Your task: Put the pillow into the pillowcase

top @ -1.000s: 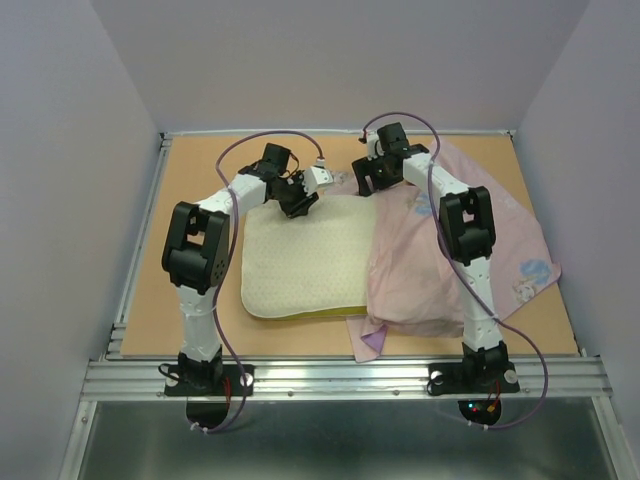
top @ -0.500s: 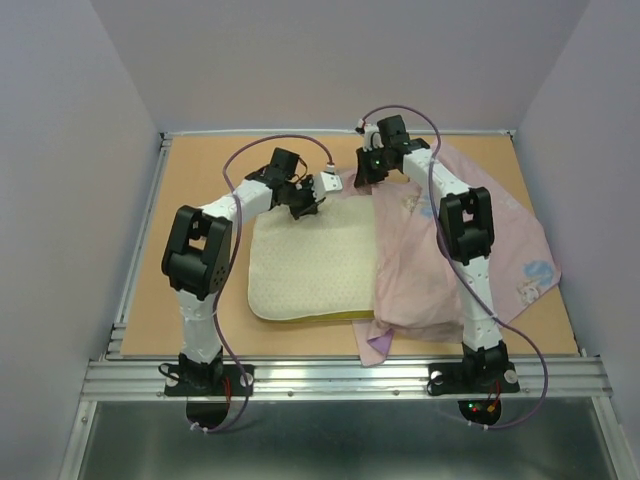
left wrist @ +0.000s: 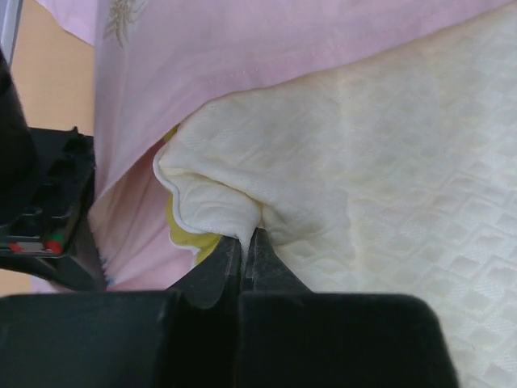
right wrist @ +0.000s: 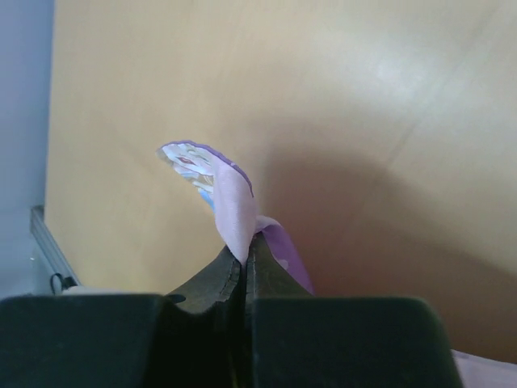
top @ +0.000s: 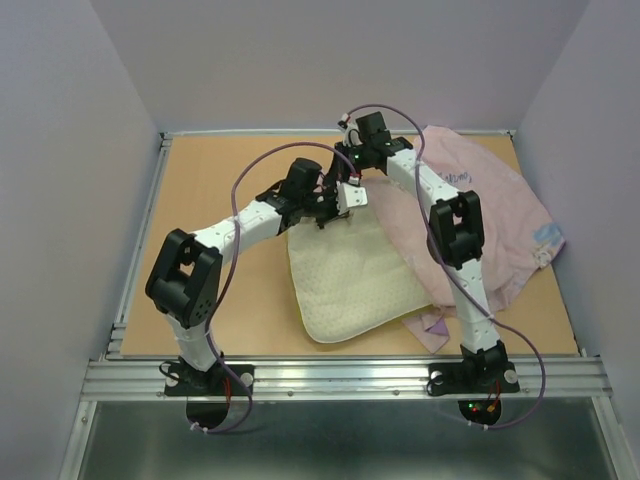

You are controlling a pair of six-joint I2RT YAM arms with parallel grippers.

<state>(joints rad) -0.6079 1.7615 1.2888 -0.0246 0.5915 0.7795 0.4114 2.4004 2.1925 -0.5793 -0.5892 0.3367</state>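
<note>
While one pillow (top: 350,275) lies mid-table (top: 200,200), the left gripper (left wrist: 245,242) pinches its far corner tight against the pink hem. At twelve o'clock, the right gripper (right wrist: 245,250) clamps a fold of the single pillowcase (top: 480,210), which spreads toward three o'clock.

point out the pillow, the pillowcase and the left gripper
pillow (top: 350,275), top external view, middle of its cream face
pillowcase (top: 497,203), top external view, open stretch of pink side
left gripper (left wrist: 246,242), left wrist view, fingertips shut on pillow corner
</note>
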